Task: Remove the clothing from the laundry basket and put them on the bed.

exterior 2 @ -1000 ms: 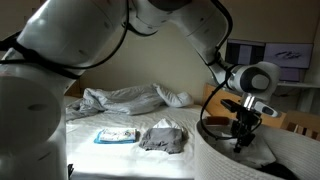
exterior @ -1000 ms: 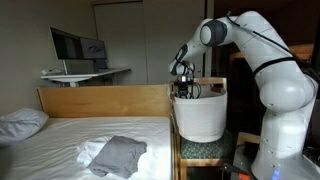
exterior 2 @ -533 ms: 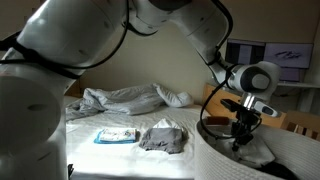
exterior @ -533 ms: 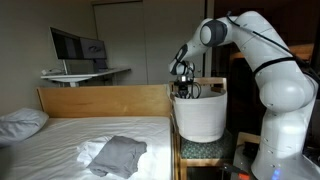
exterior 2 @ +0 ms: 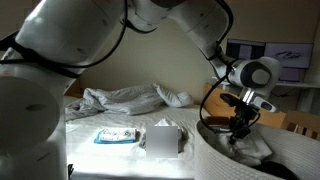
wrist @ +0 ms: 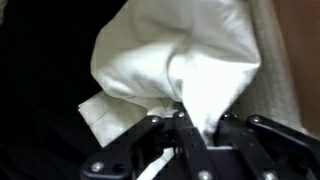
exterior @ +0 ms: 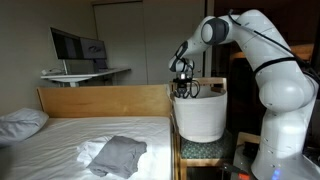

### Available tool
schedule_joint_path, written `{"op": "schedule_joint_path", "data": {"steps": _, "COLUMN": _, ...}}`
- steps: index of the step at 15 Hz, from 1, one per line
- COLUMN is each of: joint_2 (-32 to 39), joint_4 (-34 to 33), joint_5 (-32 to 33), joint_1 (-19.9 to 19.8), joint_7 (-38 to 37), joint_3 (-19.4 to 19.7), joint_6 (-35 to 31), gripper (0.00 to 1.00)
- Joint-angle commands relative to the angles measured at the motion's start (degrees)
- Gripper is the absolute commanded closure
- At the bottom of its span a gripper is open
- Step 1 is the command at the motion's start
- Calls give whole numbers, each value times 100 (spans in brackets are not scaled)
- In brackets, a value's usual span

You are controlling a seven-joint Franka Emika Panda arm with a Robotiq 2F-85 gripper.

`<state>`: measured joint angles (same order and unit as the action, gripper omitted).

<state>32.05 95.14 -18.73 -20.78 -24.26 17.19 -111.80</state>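
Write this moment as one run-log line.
step: picking from basket | jaws: shut on white cloth | bed: grey garment lying

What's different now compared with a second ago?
The gripper has risen slightly in the laundry basket, and the wrist view shows it pinching a white cloth. The laundry basket, the grey garment on the bed and the pillow stayed put.

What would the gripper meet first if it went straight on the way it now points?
The white cloth in the laundry basket; in the wrist view the gripper seems shut on it.
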Motion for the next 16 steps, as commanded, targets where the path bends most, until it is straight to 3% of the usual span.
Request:
{"op": "schedule_joint_path", "data": {"steps": 1, "joint_2": -735, "joint_4": 169, "joint_5": -581, "joint_1": -222, "joint_7": 523, "joint_3": -280, "joint_6": 536, "gripper": 89}}
{"op": "schedule_joint_path", "data": {"steps": 9, "joint_2": -2027, "joint_4": 47, "joint_5": -1156, "joint_1": -133, "joint_7": 1535, "joint_3": -277, "joint_6": 1145, "gripper": 89}}
{"op": "schedule_joint_path", "data": {"steps": 13, "joint_2": -2646, "joint_4": 204, "joint_5": -1524, "joint_1": 61, "joint_7": 1479, "joint_3": -278, "joint_6": 315, "gripper": 89}}
{"op": "schedule_joint_path", "data": {"steps": 16, "joint_2": -2938, "joint_4": 470, "joint_5": -1981, "joint_1": 344, "joint_7": 1486, "joint_3": -416, "joint_6": -692, "gripper": 90}}
